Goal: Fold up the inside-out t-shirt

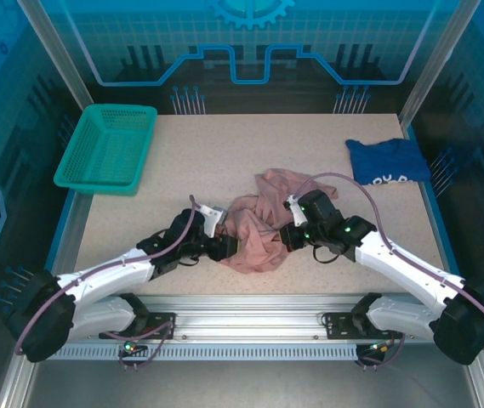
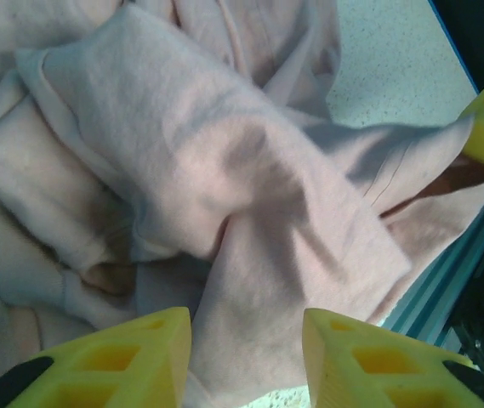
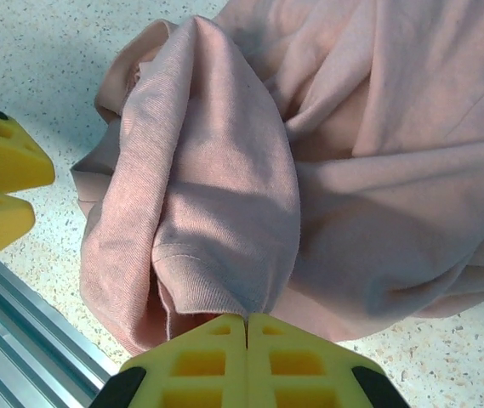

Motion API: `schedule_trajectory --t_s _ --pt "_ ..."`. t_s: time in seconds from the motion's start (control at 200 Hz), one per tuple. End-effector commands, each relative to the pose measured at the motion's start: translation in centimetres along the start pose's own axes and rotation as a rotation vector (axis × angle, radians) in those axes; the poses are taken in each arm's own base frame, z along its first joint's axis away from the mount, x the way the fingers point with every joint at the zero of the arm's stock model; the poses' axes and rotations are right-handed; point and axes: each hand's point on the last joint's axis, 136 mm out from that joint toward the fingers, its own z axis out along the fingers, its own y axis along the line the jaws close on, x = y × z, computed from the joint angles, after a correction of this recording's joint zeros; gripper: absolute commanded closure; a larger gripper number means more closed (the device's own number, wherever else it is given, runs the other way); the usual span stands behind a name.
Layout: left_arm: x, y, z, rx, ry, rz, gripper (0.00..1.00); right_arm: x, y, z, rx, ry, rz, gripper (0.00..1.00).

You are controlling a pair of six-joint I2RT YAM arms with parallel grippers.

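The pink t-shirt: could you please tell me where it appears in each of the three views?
Top external: pink t-shirt crumpled at table centre-front, between the arms.
Left wrist: it covers most of the picture above the left tool.
Right wrist: centre and right, above the right tool.
Shared landmark: speckled table.

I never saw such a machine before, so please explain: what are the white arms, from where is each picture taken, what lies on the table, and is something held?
These are two robot arms, each ending in a two-finger gripper. One picture looks down from above; the other two come from cameras on the wrists, so the yellow fingers at the bottom are each arm's own. On the table lie a crumpled pink t-shirt, a green basket and a dark blue shirt. The right gripper is shut, pinching a fold of the pink t-shirt. The left gripper stands open over the cloth, holding nothing.
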Motion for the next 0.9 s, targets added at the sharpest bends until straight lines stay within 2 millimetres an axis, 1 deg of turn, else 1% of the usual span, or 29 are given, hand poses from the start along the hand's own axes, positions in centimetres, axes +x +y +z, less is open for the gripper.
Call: schedule_trajectory --t_s 0.0,0.095,0.205,0.25,0.31,0.39,0.42,0.465,0.57,0.645,0.725,0.815,0.895 --pt "-2.8 -1.5 0.6 0.009 -0.009 -0.061 0.53 -0.6 0.5 -0.1 -0.023 -0.030 0.009 1.00" --pt "-3.1 -1.4 2.1 -0.023 0.021 -0.050 0.50 -0.8 0.6 0.0 -0.026 -0.032 0.004 1.00" --pt "-3.2 -1.5 4.1 -0.033 0.069 -0.043 0.50 -0.9 0.7 -0.1 -0.026 -0.032 0.001 1.00" --pt "-3.2 -1.6 4.9 -0.036 0.084 -0.039 0.52 -0.9 0.6 -0.1 -0.023 -0.035 0.000 1.00" --pt "-3.3 -1.2 5.7 -0.057 0.099 -0.043 0.59 -0.8 0.6 -0.2 -0.020 -0.037 -0.002 1.00" --pt "-3.5 -0.4 6.0 -0.110 0.102 -0.033 0.76 -0.8 0.3 -0.4 -0.006 -0.040 -0.003 1.00" --pt "-3.6 -0.2 5.9 -0.121 0.096 -0.028 0.82 -0.8 0.2 -0.6 0.000 -0.043 -0.006 1.00" --pt "-3.9 -0.1 5.5 -0.122 0.084 -0.019 0.89 -0.9 0.1 -0.9 0.012 -0.051 -0.011 1.00" --pt "-4.3 -0.8 4.0 -0.094 0.050 0.009 1.00 -1.1 -0.3 -1.8 0.043 -0.069 -0.030 1.00" --pt "-4.1 -1.0 2.5 -0.082 0.027 0.027 1.00 -1.4 -0.4 -2.5 0.054 -0.089 -0.039 1.00" --pt "-3.0 -0.7 0.7 -0.075 0.012 0.033 1.00 -1.5 -0.4 -3.2 0.052 -0.110 -0.037 1.00" --pt "-1.0 0.7 -0.8 -0.098 0.003 0.016 0.98 -1.1 -0.5 -3.3 0.043 -0.123 -0.011 1.00" --pt "1.0 2.4 -1.5 -0.135 0.006 -0.008 0.96 -0.4 -0.5 -2.5 0.024 -0.116 0.024 1.00"
